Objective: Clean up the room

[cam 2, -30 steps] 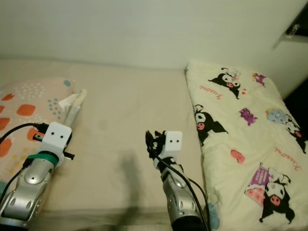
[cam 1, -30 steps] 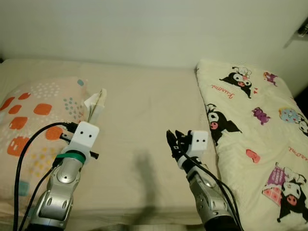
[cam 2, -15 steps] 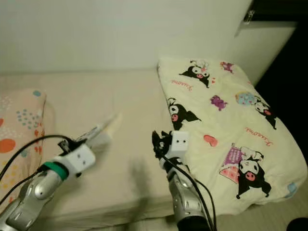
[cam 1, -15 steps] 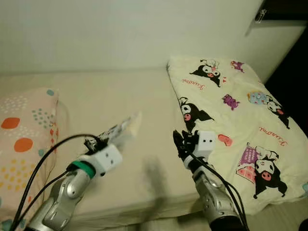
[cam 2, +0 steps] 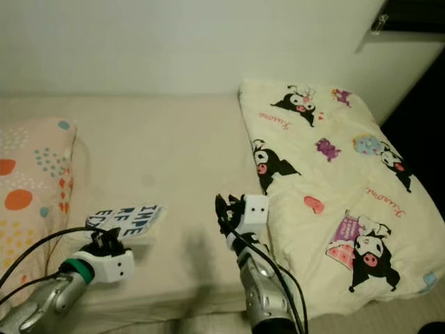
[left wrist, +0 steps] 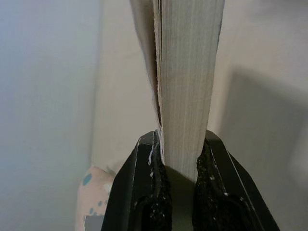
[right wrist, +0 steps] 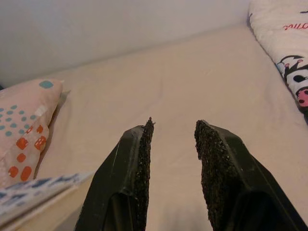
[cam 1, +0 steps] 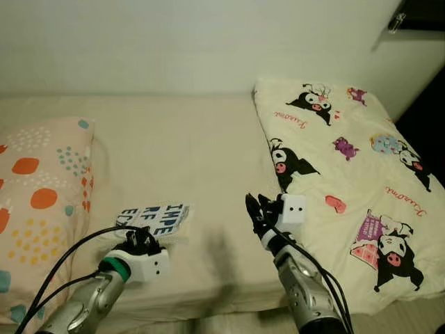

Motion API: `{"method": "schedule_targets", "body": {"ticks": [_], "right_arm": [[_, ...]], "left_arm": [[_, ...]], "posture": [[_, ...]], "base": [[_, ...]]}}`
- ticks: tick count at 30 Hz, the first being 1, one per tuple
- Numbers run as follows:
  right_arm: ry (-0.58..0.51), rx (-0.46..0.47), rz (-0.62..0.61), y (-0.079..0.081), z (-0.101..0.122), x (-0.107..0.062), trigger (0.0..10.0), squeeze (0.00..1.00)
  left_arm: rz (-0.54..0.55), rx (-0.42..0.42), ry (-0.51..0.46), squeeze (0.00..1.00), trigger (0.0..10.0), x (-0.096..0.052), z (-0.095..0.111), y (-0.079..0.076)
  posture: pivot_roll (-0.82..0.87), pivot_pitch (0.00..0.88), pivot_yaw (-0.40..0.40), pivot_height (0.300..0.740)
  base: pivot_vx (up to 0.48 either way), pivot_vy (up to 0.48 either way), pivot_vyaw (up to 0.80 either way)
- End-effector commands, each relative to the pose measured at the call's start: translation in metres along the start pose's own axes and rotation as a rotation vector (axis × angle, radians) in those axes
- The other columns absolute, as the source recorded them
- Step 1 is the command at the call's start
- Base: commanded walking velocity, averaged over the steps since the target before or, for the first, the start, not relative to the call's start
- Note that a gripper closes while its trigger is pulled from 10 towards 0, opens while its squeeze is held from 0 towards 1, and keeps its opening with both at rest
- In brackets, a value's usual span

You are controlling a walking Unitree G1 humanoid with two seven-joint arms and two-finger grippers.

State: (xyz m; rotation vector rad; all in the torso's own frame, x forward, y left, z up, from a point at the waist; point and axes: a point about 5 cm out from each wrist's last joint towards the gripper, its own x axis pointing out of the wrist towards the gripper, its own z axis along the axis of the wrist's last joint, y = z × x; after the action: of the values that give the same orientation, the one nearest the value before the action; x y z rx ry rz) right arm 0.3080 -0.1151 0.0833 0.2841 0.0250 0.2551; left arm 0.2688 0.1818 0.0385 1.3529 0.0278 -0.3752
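One book [cam 1: 154,218] sits clamped by its edge in the left gripper [cam 1: 142,239]; carry it level. Right gripper [cam 1: 254,209] hovers parted, empty, over the bed [cam 1: 195,153].

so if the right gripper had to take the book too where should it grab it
On the free long edge of the book, coming in from the robot's right, level with the bed. The book is held about flat, the left gripper already clamps its near edge, and the right gripper hangs open beside it.
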Motion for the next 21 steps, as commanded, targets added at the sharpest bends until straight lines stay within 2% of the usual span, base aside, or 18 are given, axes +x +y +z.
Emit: {"method": "schedule_targets", "body": {"ticks": [1,9,21], "right_arm": [[0.005,0.010,-0.008,-0.002,-0.001,-0.002,10.0,0.00],[0.002,0.007,0.000,-0.001,0.000,-0.001,10.0,0.00],[0.001,0.007,0.001,-0.001,0.001,0.000,10.0,0.00]], "left_arm": [[-0.007,0.022,-0.017,0.00,10.0,0.000,0.000,-0.007],[-0.017,0.054,0.027,0.00,10.0,-0.002,-0.013,-0.018],[0.013,0.084,0.044,0.00,10.0,0.001,-0.020,-0.015]], "posture": [[0.09,0.084,-0.023,0.685],[0.09,0.083,-0.025,0.645],[0.09,0.081,-0.026,0.601]], "base": [[0.000,0.000,0.00],[0.000,0.000,0.00],[0.000,0.000,0.00]]}}
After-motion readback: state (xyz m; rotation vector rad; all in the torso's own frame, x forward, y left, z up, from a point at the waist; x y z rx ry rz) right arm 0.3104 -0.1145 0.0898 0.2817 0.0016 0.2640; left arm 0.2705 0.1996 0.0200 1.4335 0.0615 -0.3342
